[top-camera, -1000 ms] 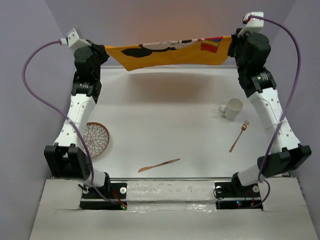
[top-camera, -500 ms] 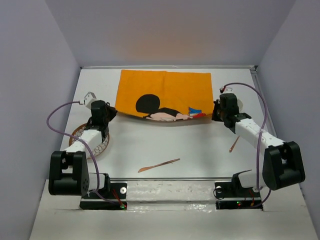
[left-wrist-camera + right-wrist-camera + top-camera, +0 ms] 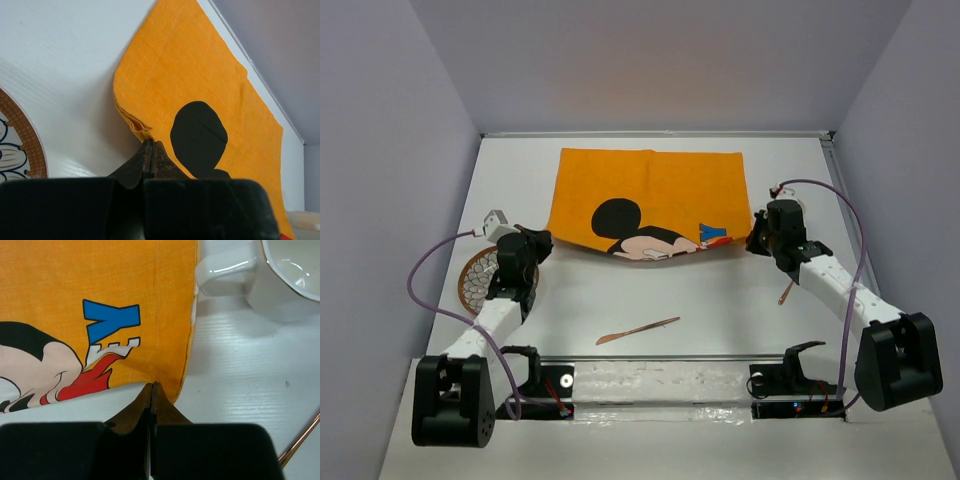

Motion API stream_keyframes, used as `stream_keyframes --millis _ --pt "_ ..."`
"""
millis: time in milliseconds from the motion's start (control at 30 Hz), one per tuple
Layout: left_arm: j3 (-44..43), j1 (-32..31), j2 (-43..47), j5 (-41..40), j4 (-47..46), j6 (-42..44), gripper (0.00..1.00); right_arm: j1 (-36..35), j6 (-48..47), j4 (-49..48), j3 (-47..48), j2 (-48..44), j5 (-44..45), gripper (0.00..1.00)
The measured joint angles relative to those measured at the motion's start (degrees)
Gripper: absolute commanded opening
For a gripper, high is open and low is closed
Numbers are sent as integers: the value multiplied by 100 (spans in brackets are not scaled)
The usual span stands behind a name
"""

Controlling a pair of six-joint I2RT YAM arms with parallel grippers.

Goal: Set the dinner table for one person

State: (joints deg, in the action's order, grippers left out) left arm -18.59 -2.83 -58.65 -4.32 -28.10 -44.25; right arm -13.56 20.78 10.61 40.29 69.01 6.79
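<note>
The white counter [image 3: 650, 300] is stretching from the arm bases to the far wall, carrying everything. The orange cloth [image 3: 650, 185] is lying over its far middle, its near edge lifting slightly off the surface. The left fingers [image 3: 136, 167] are pressing together on the cloth's near left corner, and the right fingers [image 3: 140, 407] are pinching its near right corner the same way. The patterned plate [image 3: 470, 280] is sitting at the left, partly under the left arm. The mug [image 3: 280, 285] is standing just beside the cloth's right edge, showing its glossy white inside. The knife [image 3: 638, 330] is lying near the front middle, and the fork [image 3: 786, 292] is peeking out beside the right arm. A second ago the cloth was hanging high between raised arms. Compared with half a second ago, both arms are sitting nearer their bases, and more of the print is showing.
</note>
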Motion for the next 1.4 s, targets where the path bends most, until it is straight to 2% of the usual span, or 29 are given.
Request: stream_keyframes --millis 400,500,567,667,700,767,800,867,1033,1100,1200,1300,1400 --pt "588 0 1338 118 387 28 0 0 831 483 -581 -739 122 2" --pt "697 0 1622 122 560 48 0 0 970 538 -627 -791 229 12" --pt "763 -2 1757 127 610 63 0 0 1019 549 -627 -778 271 24" --pt "848 -2 2002 129 817 94 27 0 1088 555 -627 -721 328 38" --pt "861 -2 2122 131 916 111 47 0 1119 564 -627 -706 341 40" --pt "861 -2 2323 136 1054 190 62 0 1119 575 -627 -715 372 49" --pt "861 0 2481 138 1145 179 69 0 1117 570 -627 -723 380 50" --pt "857 0 2756 140 1259 177 71 0 1110 579 -627 -758 400 52" --pt "595 0 3075 219 1687 251 66 0 1016 669 -509 -922 459 54" --pt "426 -2 3165 258 1834 282 66 0 975 739 -374 -1073 459 61" --pt "57 -2 3296 404 2063 352 66 0 903 861 -94 -1241 472 65" --pt "-501 -4 3270 667 2218 527 73 0 835 990 339 -1390 570 68" --pt "-1360 -4 2973 1379 2284 970 84 7 719 1150 833 -1565 699 69"
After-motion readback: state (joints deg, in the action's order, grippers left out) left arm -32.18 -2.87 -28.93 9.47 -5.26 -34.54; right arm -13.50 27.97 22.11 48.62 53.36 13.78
